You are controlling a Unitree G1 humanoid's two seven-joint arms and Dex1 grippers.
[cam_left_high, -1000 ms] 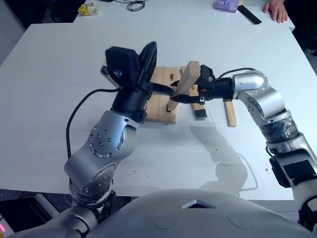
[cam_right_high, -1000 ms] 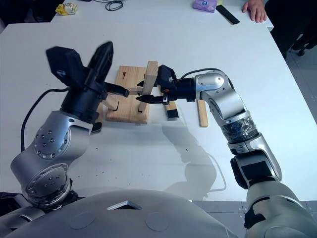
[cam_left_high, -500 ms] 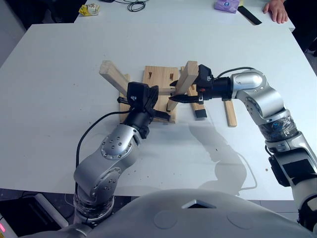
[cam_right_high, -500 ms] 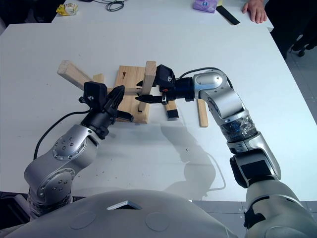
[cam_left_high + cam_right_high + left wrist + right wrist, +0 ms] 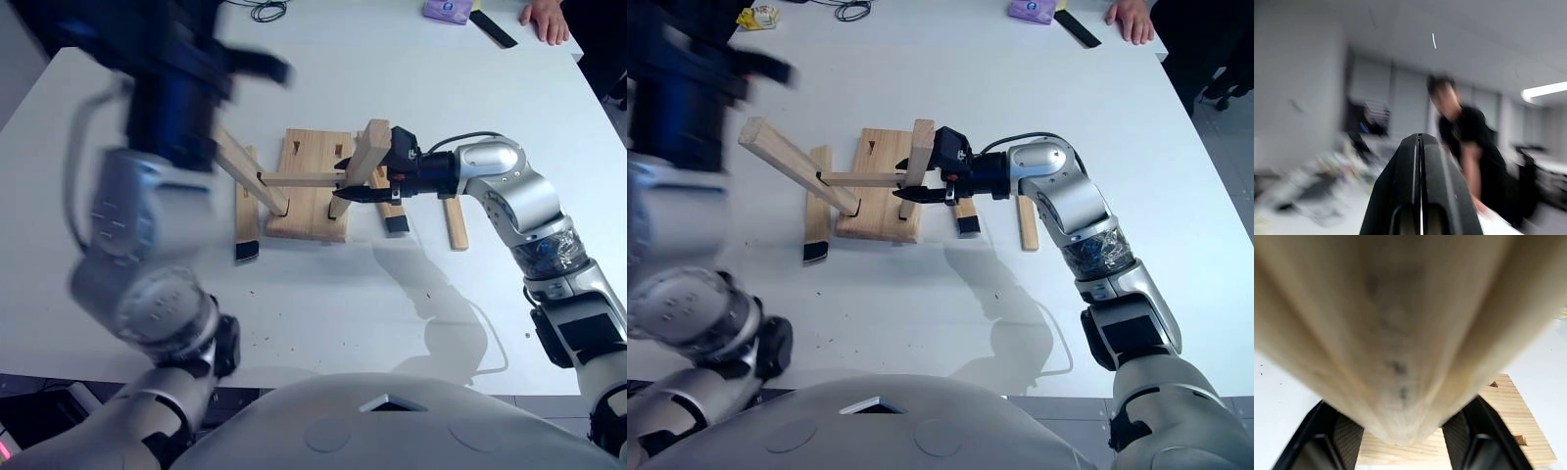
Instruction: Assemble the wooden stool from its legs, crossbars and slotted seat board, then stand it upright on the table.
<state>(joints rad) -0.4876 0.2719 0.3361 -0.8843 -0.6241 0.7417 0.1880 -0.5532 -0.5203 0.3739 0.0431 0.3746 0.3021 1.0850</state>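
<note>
The left gripper (image 5: 1419, 144) hung high above the table (image 5: 421, 88), fingers pressed together, empty; a tilted leg (image 5: 238, 164) met a crossbar (image 5: 302, 179) over the flat seat board (image 5: 315, 211); the right gripper (image 5: 343, 182) clasped the second leg (image 5: 371, 147).

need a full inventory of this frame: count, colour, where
seat board: 1, pale wood, flat mid-table
held leg: 1, pale wood, tilted over the board's right edge
crossbar: 1, pale wood, joining held leg to second leg
second leg: 1, pale wood, tilted at board's left edge
loose legs: 2, pale wood with black feet, flat, one left of board, one right
loose bar: 1, pale wood, flat, farther right
table: 1, white
packet: 1, purple, far edge
strip: 1, black, beside packet
right gripper: 1, black, shut on held leg
left gripper: 1, black, shut, raised on the left
</note>
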